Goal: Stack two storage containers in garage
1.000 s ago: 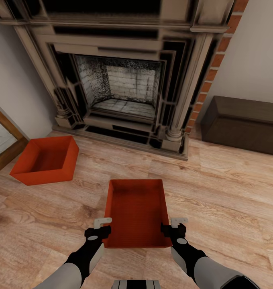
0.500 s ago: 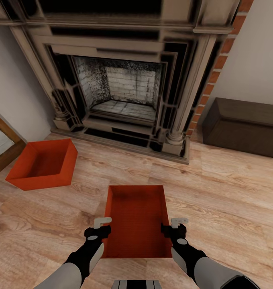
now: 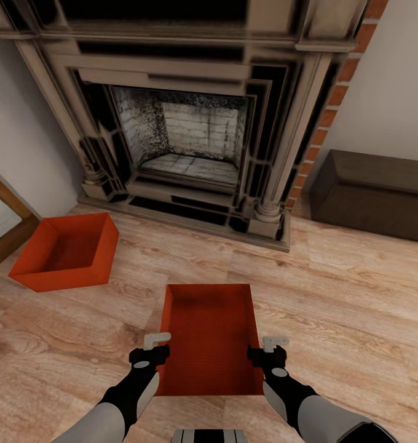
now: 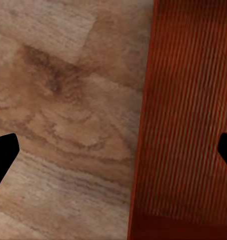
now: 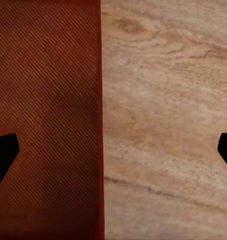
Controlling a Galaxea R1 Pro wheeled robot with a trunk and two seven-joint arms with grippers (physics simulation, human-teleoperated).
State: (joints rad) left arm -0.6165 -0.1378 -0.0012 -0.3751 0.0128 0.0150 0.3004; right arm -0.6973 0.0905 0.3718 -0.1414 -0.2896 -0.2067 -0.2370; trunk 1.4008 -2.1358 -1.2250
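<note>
Two orange-red storage containers sit on the living room's wood plank floor point(image 3: 344, 295). One container point(image 3: 64, 251) lies at the left, near the door frame. The other container point(image 3: 210, 338) is right in front of me, between my arms. My left gripper point(image 3: 150, 357) is open over that container's left wall point(image 4: 141, 150), one finger outside and one inside. On the opposite side, my right gripper point(image 3: 267, 357) is also open, astride the right wall point(image 5: 101, 125). Neither gripper is closed on a wall. The garage is out of view.
An ornate dark fireplace point(image 3: 184, 135) fills the wall ahead, with a red brick chimney point(image 3: 332, 92) beside it. A dark brown chest point(image 3: 372, 194) stands at the right against the wall. A wood-framed glass door point(image 3: 3, 227) is at the far left.
The camera shifted a little a second ago, moving the whole scene in the picture. The right gripper has sunk very slightly. Both grippers remain open at the container's walls.
</note>
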